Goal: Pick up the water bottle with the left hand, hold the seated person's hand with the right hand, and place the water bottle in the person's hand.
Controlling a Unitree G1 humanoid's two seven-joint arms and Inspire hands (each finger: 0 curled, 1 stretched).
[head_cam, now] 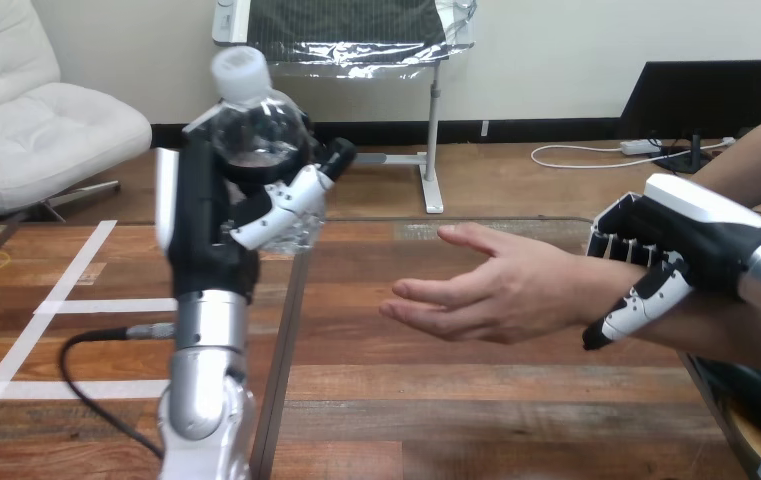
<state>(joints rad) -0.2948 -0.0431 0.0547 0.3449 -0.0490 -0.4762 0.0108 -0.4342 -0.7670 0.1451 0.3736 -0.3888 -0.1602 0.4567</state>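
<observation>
Water bottle (pixel 256 125) is gripped upright in the left hand (pixel 211 225), fingers wrapped round it. It is raised above the surface (pixel 476 400), left of the person's hand (pixel 496 290) and apart from it. Person's hand is held out open, palm up. Person's wrist (pixel 584 292) is clasped by the right hand (pixel 691 240).

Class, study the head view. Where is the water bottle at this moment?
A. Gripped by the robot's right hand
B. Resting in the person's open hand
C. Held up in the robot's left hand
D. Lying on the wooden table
C: the left hand has its fingers curled round the water bottle, raised above the table. The person's hand is open and empty, and the right hand clasps the person's wrist.
</observation>
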